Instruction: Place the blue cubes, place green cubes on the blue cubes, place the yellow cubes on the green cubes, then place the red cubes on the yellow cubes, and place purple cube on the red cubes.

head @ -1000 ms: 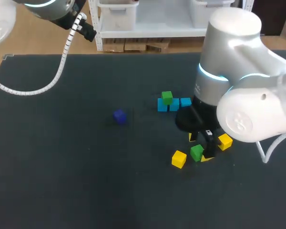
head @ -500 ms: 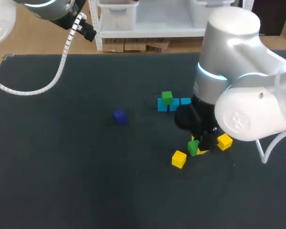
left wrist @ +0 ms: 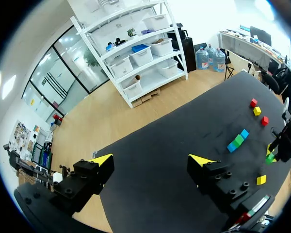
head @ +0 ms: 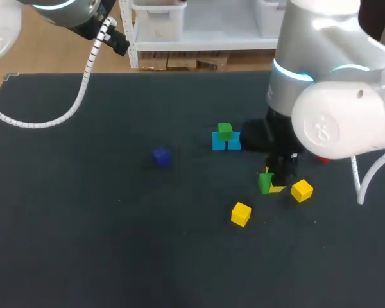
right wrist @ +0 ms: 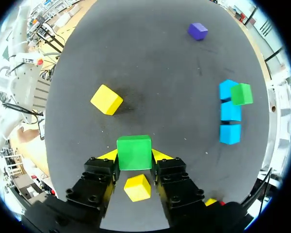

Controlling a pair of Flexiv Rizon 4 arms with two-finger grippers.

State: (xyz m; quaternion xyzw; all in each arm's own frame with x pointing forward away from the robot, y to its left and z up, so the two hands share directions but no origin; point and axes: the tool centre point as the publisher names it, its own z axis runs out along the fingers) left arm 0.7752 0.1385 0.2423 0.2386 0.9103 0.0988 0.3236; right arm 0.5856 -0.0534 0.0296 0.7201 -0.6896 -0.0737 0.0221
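My right gripper (right wrist: 134, 158) is shut on a green cube (right wrist: 134, 151), held a little above the table; in the head view that green cube (head: 264, 183) hangs below the right arm. A row of three light blue cubes (right wrist: 230, 112) lies ahead, with another green cube (right wrist: 241, 94) on its far end. The head view shows two of the blue cubes (head: 226, 142) and the green cube on top (head: 224, 131). One yellow cube (right wrist: 137, 188) lies under the gripper, another yellow cube (right wrist: 106, 99) beside it. The purple cube (head: 160, 156) sits alone at mid-table. My left gripper (left wrist: 151, 162) is open, high above the table.
Two yellow cubes (head: 301, 190) (head: 241, 213) lie on the dark table (head: 83, 224) near my right gripper. In the left wrist view, two red cubes (left wrist: 253, 103) (left wrist: 265, 121) and a yellow cube (left wrist: 257, 111) lie beyond the blue row. My right arm hides part of that area in the head view.
My right gripper closed on the green cube and lifted it off the table. The left arm has not moved.
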